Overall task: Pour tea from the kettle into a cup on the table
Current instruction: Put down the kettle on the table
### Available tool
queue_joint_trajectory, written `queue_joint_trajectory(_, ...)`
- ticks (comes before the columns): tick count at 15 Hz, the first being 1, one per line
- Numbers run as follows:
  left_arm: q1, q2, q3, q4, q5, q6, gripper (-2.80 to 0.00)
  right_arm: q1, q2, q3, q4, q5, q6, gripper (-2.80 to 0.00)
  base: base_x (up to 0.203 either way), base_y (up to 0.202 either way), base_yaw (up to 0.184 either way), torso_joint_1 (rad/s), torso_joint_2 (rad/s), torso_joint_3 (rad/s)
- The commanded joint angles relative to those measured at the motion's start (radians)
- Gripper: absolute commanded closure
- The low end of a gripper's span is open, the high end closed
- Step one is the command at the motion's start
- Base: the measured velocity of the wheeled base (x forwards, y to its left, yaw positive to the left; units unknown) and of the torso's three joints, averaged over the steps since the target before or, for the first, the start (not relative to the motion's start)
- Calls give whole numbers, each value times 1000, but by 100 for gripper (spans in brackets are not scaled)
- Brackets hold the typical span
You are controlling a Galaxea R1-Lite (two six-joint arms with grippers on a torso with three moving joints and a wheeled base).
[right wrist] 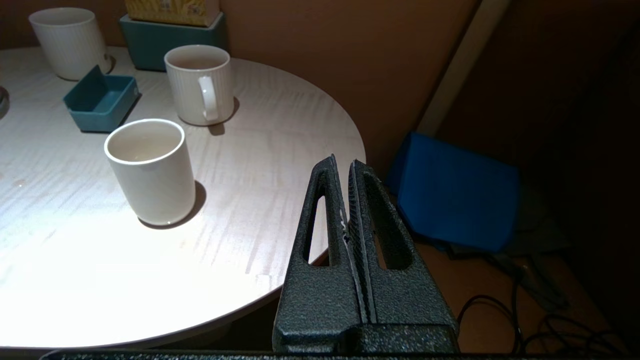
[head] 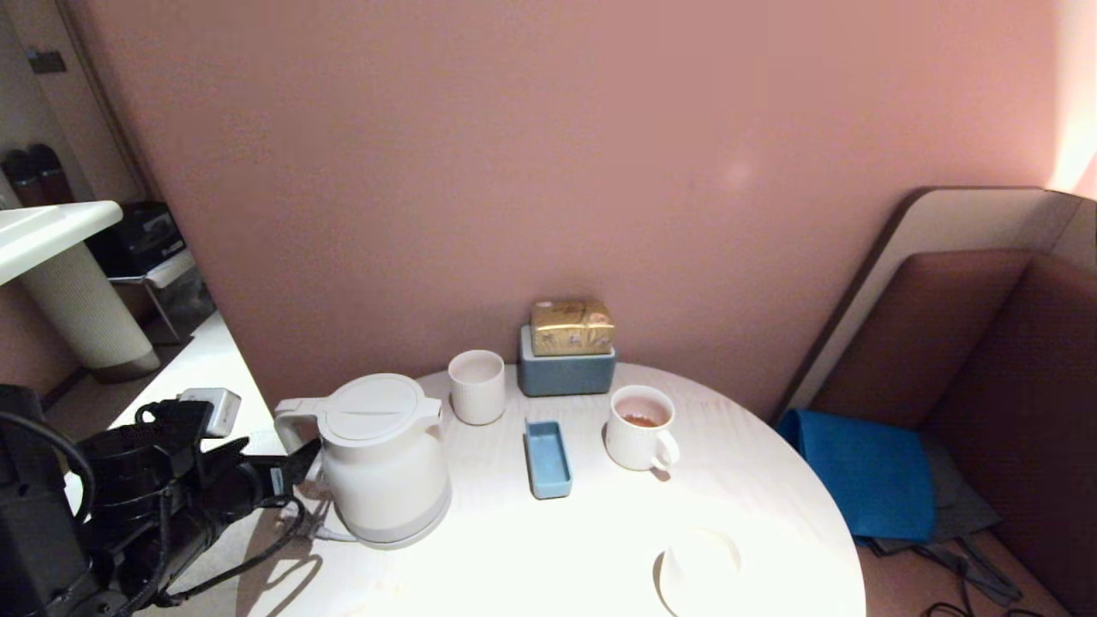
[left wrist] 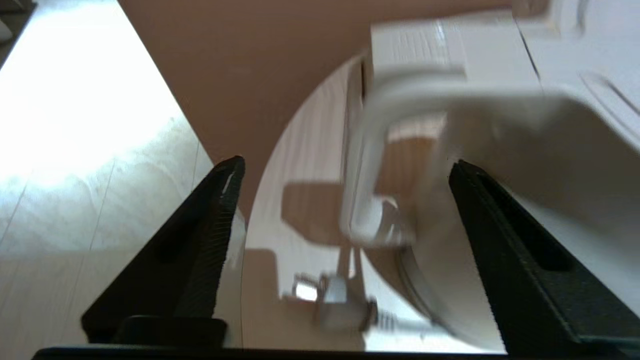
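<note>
Tea (head: 641, 420) already sits in the ribbed mug (head: 638, 428), and the kettle (head: 384, 463) stands upright on its base at the table's (head: 600, 548) left side. My left gripper (left wrist: 345, 210) is spread, handle between the fingers, untouched; my right gripper (right wrist: 348, 200) is pressed together. Pouring looks done.

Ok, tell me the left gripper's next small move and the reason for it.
Probably ease the left gripper back from the kettle, clear of its handle. The kettle stands upright on the table, the jaws are open around the handle without gripping it, and the cup already holds reddish tea, so the pour looks done.
</note>
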Motion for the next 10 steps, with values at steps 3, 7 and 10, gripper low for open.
queue_joint_trajectory(3,0,-69,60,-48,-1,-3,-280,0,1,0,0,0,-1,0,0,0,0,0,0,0)
queue_joint_trajectory(7,-1,-150,146,-48,-2,-44,-280,0,1,0,0,0,-1,0,0,0,0,0,0,0)
queue_joint_trajectory(10,-1,-201,149,-48,-1,-50,-280,0,1,0,0,0,-1,0,0,0,0,0,0,0)
